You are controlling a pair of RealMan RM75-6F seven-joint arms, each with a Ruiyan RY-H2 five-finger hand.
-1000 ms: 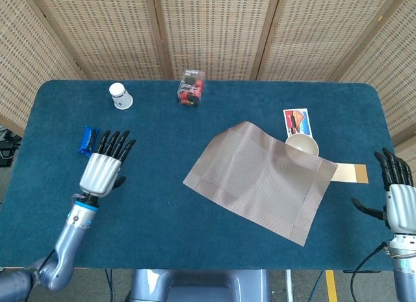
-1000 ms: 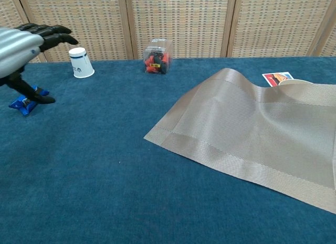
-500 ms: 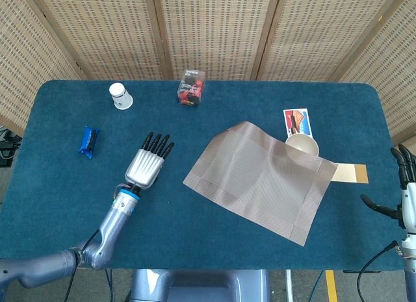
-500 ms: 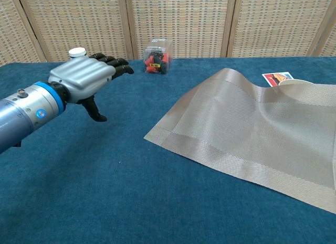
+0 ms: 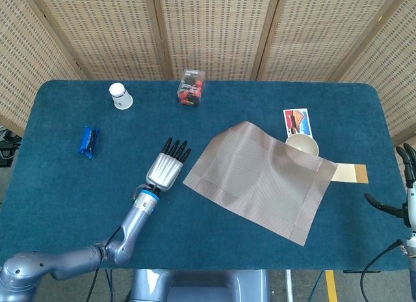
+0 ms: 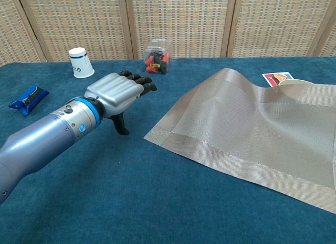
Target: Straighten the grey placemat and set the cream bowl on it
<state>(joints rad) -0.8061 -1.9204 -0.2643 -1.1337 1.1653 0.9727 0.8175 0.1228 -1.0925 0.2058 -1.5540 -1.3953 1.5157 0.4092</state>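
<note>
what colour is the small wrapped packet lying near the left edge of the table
Blue. The small wrapped packet lies flat on the teal table cloth; the head view shows it best.

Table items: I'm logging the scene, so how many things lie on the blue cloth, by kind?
Placemat: 1, grey placemat
Bowl: 1, cream bowl, partly under the mat
Cup: 1, white paper cup
Clear box: 1
Blue packet: 1
Cards: 2, picture card, tan card
Total: 7
</note>
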